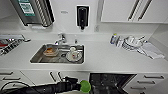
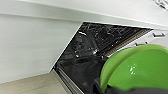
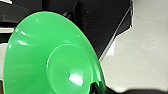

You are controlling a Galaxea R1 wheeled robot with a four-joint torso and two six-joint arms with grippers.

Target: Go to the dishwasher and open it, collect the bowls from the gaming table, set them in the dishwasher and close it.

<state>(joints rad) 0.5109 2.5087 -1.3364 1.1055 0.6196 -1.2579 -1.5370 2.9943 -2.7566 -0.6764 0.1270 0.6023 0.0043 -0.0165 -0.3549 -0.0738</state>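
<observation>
The dishwasher [image 1: 107, 82] stands open under the counter, its dark inside [image 2: 85, 52] showing a wire rack. My left arm comes in low from the left, with the left gripper [image 1: 79, 86] shut on the rim of a bright green bowl [image 1: 85, 86] just left of the opening. That bowl [image 2: 140, 67] looms large in the left wrist view, close to the dark cavity. In the right wrist view the inside of a green bowl [image 3: 52, 60] is tilted, and a dark finger [image 3: 96, 87] of my right gripper sits on its rim. The gaming table is out of view.
A white counter [image 1: 100, 57] carries a steel sink [image 1: 37, 58] with dishes in it, a tap [image 1: 61, 38], a bottle [image 1: 113, 38] and stacked plates [image 1: 132, 42] on the right. White drawers with bar handles [image 1: 152, 77] flank the dishwasher. Pale floor [image 2: 30, 86] lies below.
</observation>
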